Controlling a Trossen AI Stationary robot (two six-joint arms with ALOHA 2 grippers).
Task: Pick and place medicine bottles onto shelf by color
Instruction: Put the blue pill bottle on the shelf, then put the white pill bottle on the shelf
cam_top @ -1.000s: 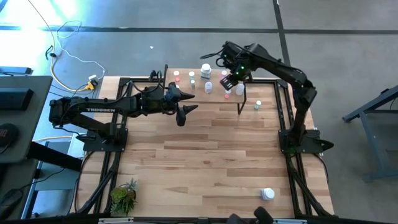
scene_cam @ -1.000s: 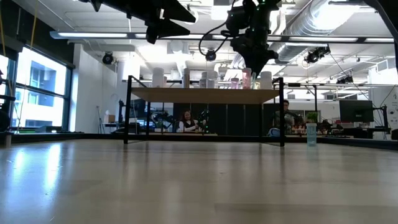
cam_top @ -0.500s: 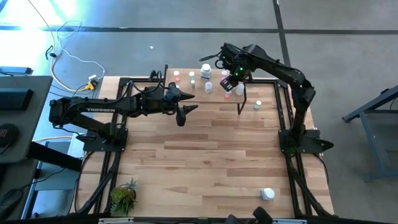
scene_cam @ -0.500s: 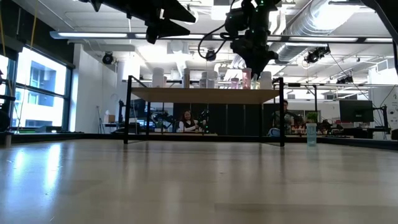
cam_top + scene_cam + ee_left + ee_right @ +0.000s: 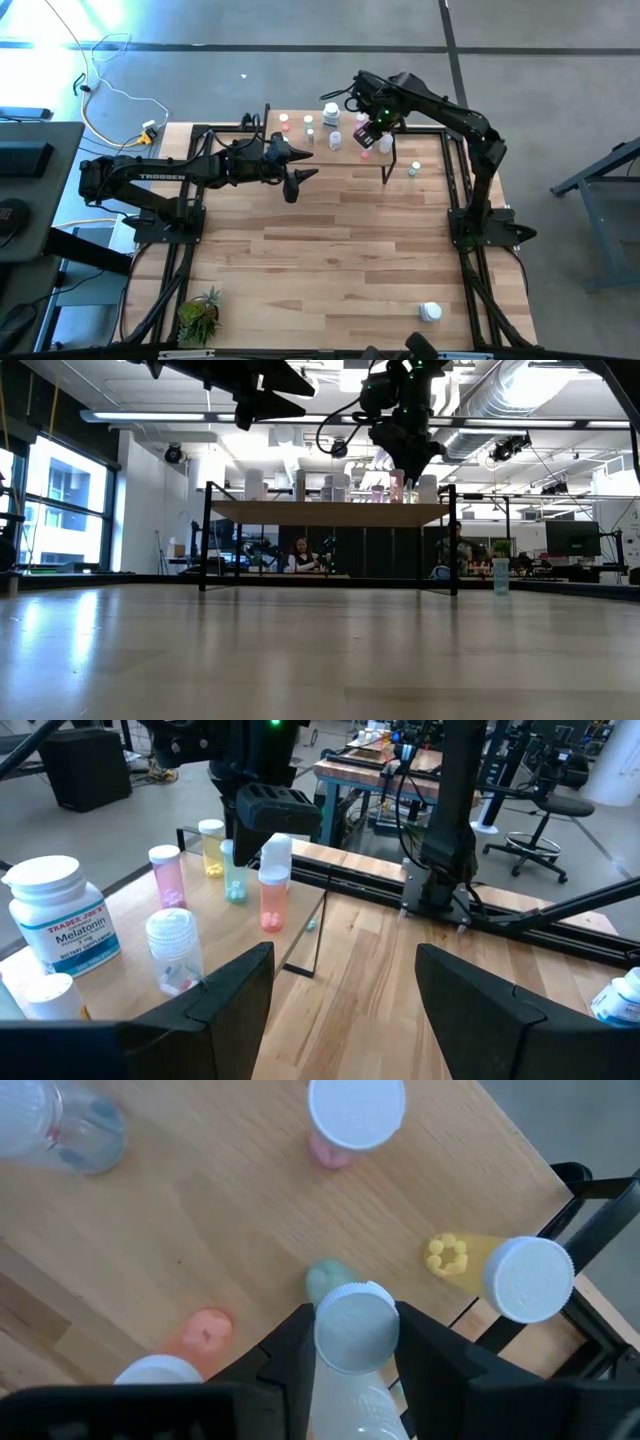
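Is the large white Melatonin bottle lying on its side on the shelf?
No, the large white Melatonin bottle stands upright on the light wooden shelf, cap up.

An open robotics lab: exposed ceiling ducts (image 5: 520, 400), equipment-laden workbenches (image 5: 400, 760).

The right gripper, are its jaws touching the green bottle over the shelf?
Touching. The right wrist view shows the right gripper with both jaws pressed against the sides of the green bottle, above the shelf.
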